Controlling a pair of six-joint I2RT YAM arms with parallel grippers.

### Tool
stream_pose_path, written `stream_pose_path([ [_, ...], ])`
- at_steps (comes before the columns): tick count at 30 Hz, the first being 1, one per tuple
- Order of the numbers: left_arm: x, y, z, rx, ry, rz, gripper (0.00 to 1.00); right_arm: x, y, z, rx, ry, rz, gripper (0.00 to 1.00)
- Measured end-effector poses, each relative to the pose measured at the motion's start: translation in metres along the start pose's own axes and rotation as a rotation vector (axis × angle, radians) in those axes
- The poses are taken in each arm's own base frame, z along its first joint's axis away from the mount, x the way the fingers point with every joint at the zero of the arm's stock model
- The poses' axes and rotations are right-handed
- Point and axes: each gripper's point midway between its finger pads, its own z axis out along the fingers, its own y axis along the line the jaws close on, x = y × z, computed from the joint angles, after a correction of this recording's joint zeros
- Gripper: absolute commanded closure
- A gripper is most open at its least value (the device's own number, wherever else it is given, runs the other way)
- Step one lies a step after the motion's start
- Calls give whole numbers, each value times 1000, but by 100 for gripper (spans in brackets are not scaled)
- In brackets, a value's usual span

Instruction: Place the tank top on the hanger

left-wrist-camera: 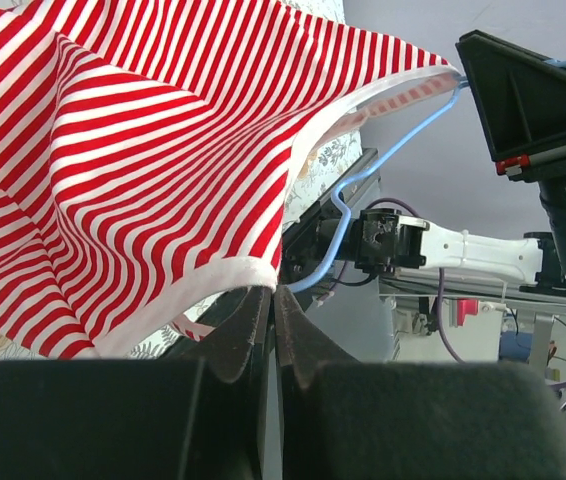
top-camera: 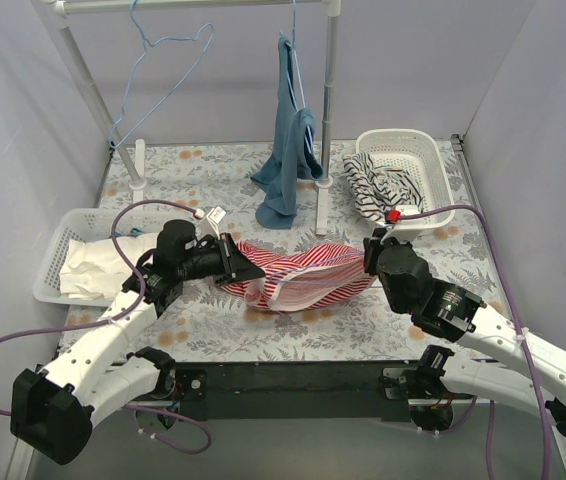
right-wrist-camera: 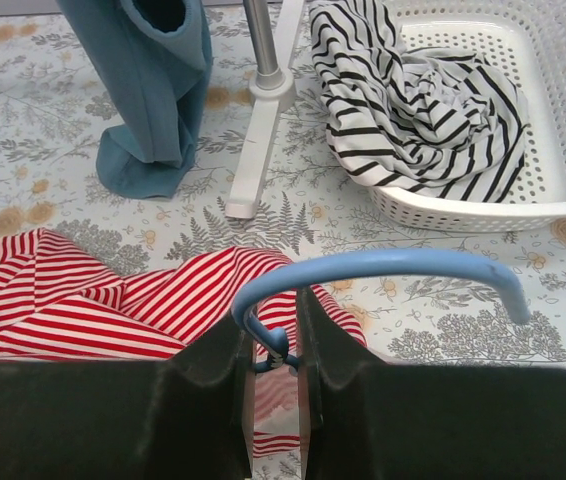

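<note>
The red-and-white striped tank top point(top-camera: 298, 275) hangs stretched between my two grippers above the middle of the table. My left gripper point(top-camera: 235, 262) is shut on its white trimmed edge point(left-wrist-camera: 213, 290) at the left. My right gripper point(top-camera: 373, 255) is shut on the neck of the light-blue hanger point(right-wrist-camera: 363, 270), whose hook curves over the fingers. The hanger's wire point(left-wrist-camera: 393, 150) runs into the top's opening; much of it stays in view across the opening. The tank top also lies below in the right wrist view point(right-wrist-camera: 113, 300).
A rack point(top-camera: 328, 110) at the back holds a spare blue hanger point(top-camera: 158, 75) and a teal garment point(top-camera: 288, 150). A white basket point(top-camera: 408, 175) with a black-and-white striped garment stands at the back right. Another white basket point(top-camera: 68, 255) with white cloth stands at the left.
</note>
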Motion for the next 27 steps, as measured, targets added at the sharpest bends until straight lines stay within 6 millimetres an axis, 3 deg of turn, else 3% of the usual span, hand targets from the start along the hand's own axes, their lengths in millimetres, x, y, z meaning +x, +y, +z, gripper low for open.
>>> stream_pose_path([
  [7, 2, 2, 4, 29, -11, -55, 100, 1, -11, -4, 30, -6, -26, 99],
  [16, -15, -28, -3, 124, -89, -122, 100, 17, -21, -6, 36, 0, -44, 99],
  [22, -19, -35, -4, 145, -101, -166, 100, 24, -20, 0, 50, 14, -69, 99],
  [27, -20, -38, -4, 157, -99, -181, 100, 18, -11, 6, 37, -12, -66, 99],
])
